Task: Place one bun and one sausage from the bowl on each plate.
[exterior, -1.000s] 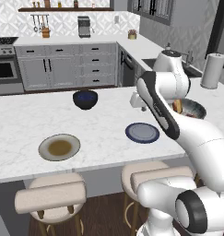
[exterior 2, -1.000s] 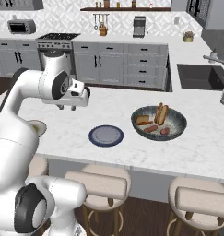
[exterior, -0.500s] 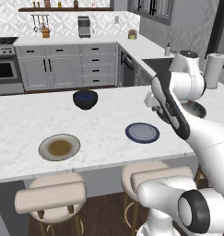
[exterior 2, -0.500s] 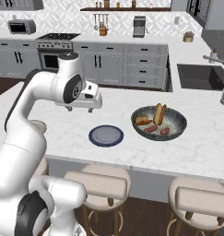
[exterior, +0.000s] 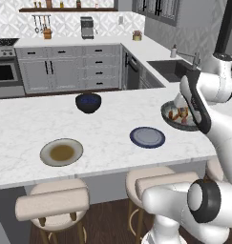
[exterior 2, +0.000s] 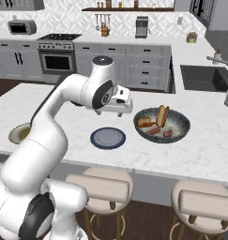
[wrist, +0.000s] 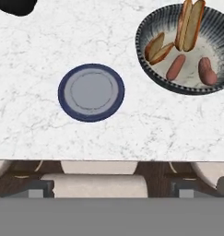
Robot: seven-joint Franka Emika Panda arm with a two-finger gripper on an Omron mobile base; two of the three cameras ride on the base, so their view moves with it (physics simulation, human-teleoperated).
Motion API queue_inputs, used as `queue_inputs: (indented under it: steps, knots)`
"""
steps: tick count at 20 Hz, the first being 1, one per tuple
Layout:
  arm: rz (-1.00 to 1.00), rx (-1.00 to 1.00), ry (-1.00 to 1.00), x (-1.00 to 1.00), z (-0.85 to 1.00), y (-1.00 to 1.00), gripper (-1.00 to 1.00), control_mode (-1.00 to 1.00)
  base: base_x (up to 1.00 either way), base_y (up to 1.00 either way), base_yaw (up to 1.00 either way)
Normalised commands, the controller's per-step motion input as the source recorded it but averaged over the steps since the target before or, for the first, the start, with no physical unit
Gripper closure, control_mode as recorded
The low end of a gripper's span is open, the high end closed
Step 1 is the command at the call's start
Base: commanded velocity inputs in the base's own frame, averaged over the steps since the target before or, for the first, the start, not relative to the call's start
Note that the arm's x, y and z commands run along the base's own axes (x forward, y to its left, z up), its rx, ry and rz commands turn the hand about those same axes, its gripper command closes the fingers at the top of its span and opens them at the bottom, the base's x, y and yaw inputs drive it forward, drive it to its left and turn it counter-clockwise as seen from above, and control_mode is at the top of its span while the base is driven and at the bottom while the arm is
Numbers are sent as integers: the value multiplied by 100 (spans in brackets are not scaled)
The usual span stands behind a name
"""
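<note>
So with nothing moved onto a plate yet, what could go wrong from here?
1. In the bowl, each bun lies close beside the other, so a grasp on one may nudge or catch its neighbour.
2. Each sausage is round and rests on the bowl's curved inside; it could roll off the open gripper's fingers.
3. The beige plate sits far from the bowl, past the blue plate, so that carry is long and a drop is likelier.

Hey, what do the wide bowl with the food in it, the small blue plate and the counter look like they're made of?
The bowl looks like glazed ceramic or dull metal: dark streaked rim, pale speckled inside; hard to say which. The blue plate seems glazed ceramic, with a dark blue rim, paler grey centre and smooth matte look. The counter looks like polished white marble or marble-look stone, with fine grey veins.
</note>
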Motion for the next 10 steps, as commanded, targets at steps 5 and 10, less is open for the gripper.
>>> queue_inputs:
  steps: [5,10]
  knots:
    - [-9,0,0,53,0,-77,-100,-100,0,0,0]
    - [-7,-1,0,54,-2,-70,-100,-100,0,0,0]
